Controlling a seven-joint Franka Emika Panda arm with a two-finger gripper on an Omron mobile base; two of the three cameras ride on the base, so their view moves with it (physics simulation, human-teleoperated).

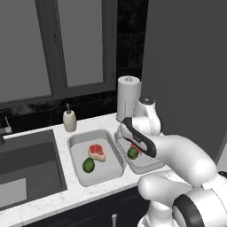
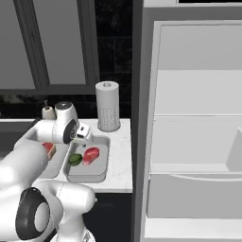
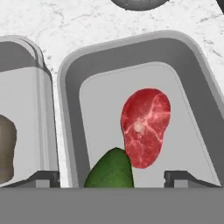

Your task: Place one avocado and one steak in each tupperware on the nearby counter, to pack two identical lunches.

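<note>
Two light-grey tupperware trays lie side by side on the white marble counter [image 1: 84, 191]. The left tupperware [image 1: 79, 153] holds a steak [image 1: 96, 151] and a green avocado [image 1: 88, 165]. In the right tupperware [image 2: 98, 166] lie a red steak [image 2: 91, 155] and an avocado [image 2: 75, 159]. In the hand view my gripper [image 3: 114, 179] hangs open and empty just above this right tray [image 3: 65, 87], over its steak [image 3: 144, 127] and avocado [image 3: 111, 171]. My own arm covers part of the right tray [image 1: 146, 165] in the left base view.
A paper towel roll [image 1: 128, 95] stands behind the right tray, a soap bottle [image 1: 69, 119] behind the left one. The dark sink basin [image 1: 26, 164] lies to the left. An open fridge [image 2: 198, 123] stands right of the counter's end.
</note>
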